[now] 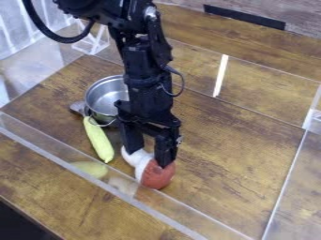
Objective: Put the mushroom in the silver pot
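Near front clear wall: hand [148, 156] spread astride mushroom [150, 172].

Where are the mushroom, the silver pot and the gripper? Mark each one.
mushroom [153, 175], camera view, on its reddish-brown cap.
silver pot [103, 94], camera view, on its inner wall left of the arm.
gripper [145, 157], camera view, midway between its open fingertips, over the mushroom.

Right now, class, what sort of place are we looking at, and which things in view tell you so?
Probably a robotics lab test bench with toy kitchen props: a wooden table fenced by clear plastic walls, a black robot arm, and a toy mushroom near a silver pot.
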Robot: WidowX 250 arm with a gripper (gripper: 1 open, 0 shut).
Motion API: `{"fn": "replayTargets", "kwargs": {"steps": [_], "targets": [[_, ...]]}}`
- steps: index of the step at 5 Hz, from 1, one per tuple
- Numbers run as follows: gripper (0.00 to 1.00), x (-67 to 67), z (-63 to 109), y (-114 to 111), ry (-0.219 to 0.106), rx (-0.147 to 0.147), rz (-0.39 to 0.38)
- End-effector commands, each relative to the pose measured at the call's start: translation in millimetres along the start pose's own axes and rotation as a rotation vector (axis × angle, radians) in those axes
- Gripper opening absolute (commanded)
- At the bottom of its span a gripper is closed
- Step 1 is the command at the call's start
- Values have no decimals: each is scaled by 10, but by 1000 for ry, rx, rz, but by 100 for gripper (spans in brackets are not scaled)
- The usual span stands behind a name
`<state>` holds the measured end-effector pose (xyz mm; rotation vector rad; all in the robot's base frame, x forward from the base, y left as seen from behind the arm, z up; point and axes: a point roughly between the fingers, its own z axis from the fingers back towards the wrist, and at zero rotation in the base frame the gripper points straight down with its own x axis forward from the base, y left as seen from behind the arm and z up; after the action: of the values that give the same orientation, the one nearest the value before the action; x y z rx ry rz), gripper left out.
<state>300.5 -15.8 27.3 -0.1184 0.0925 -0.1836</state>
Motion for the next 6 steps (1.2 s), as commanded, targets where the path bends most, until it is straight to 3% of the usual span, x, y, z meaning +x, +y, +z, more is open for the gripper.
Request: {"fn": "replayTargets", "kwargs": {"steps": [1,3,4,6], "targets": [[100,-215,-65,294,54,11,-54],[100,26,-81,46,17,-16,103],[0,72,-60,116,24,-10,46],[0,97,13,75,23,-9,40]]}}
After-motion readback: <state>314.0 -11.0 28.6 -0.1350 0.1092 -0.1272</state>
